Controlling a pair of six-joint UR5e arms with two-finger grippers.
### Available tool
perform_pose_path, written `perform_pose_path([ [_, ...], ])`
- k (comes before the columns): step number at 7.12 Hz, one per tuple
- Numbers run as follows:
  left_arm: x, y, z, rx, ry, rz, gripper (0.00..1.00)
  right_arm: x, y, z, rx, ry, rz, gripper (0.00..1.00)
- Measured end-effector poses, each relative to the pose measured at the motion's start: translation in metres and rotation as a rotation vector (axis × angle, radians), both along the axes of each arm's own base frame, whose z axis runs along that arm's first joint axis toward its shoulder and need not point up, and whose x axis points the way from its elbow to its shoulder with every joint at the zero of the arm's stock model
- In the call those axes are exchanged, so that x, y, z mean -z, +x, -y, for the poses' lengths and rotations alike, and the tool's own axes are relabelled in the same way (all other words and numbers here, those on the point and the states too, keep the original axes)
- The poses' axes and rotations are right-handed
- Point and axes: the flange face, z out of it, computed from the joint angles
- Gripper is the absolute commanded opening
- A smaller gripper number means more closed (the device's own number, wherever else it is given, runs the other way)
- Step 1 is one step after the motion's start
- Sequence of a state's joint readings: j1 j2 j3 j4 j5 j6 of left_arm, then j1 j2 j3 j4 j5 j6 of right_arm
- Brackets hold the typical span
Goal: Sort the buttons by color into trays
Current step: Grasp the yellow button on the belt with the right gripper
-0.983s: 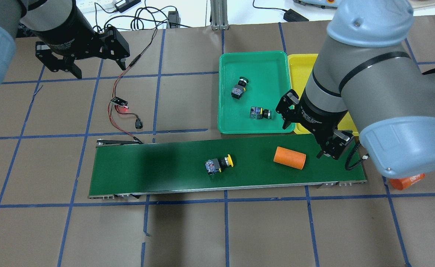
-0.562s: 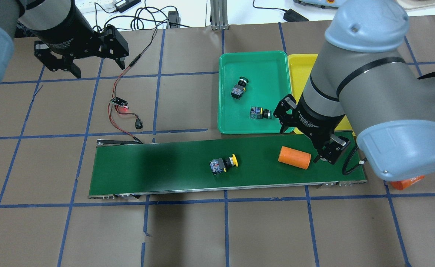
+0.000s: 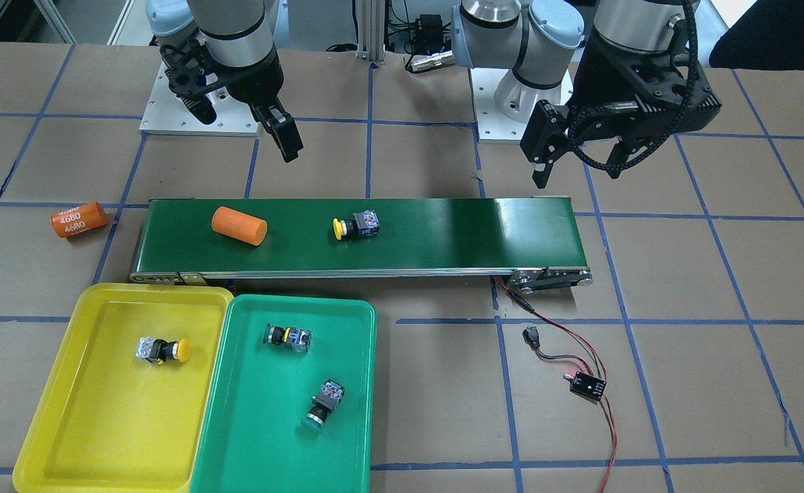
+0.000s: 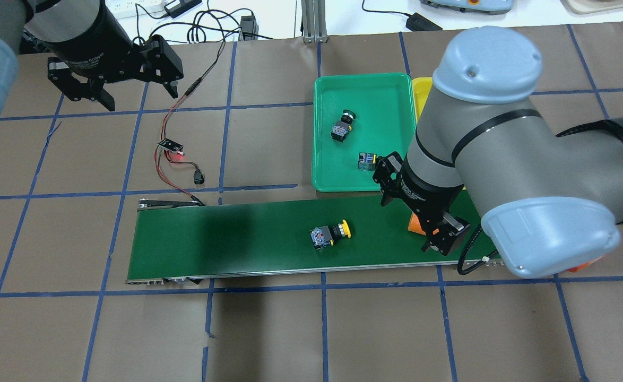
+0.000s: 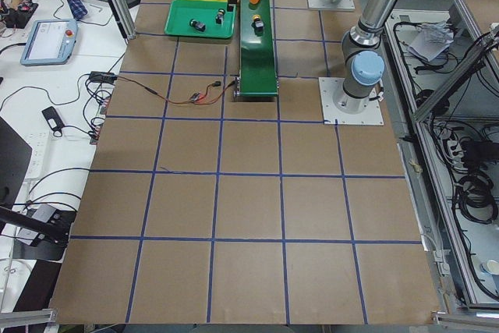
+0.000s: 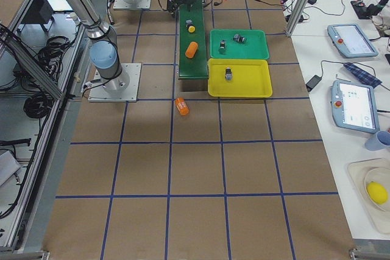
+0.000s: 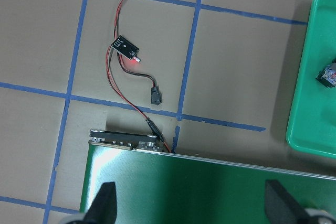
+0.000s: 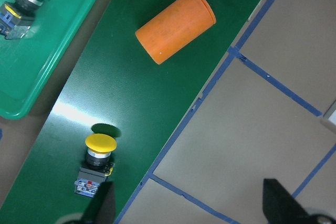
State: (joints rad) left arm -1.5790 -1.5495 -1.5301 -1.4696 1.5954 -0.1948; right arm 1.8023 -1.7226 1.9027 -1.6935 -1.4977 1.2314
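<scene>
I see right jaws spread, empty, over belt (image 4: 237,239) right end, above orange cylinder (image 3: 239,225). Left jaws spread, empty, over bench (image 4: 269,329) beyond belt's left end. Mid-belt lies yellow button (image 4: 331,234), left of cylinder. In yellow tray (image 3: 66,424): second yellow button (image 3: 162,350). In green tray (image 3: 251,445): two buttons (image 3: 287,337).

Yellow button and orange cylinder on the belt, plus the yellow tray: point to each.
yellow button (image 3: 355,226), front-facing view, on its black collar.
orange cylinder (image 3: 239,226), front-facing view, mid-body.
yellow tray (image 3: 101,424), front-facing view, bare floor.
</scene>
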Motion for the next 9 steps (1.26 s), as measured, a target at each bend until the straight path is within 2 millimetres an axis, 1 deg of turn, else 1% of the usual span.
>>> perform_pose_path([
  [2, 0.000, 0.000, 0.000, 0.000, -0.001, 0.000, 1.00, 0.011, 0.010, 0.003, 0.053, -0.001, -0.001, 1.00],
  [4, -0.001, 0.000, -0.001, 0.000, -0.002, 0.000, 1.00, 0.031, 0.021, 0.013, 0.077, 0.014, -0.016, 1.00],
  [5, 0.000, 0.000, -0.002, -0.001, 0.000, 0.000, 1.00, 0.046, 0.026, 0.022, 0.098, 0.021, -0.021, 1.00],
  [7, 0.003, 0.000, -0.004, 0.000, 0.005, 0.000, 1.00, 0.085, 0.035, 0.040, 0.127, 0.016, -0.024, 1.00],
  [8, 0.003, 0.000, -0.005, 0.001, 0.005, 0.000, 1.00, 0.102, 0.039, 0.044, 0.135, 0.011, -0.025, 1.00],
  [9, 0.003, 0.000, -0.005, 0.001, 0.004, 0.000, 1.00, 0.113, 0.040, 0.045, 0.145, 0.015, -0.026, 1.00],
])
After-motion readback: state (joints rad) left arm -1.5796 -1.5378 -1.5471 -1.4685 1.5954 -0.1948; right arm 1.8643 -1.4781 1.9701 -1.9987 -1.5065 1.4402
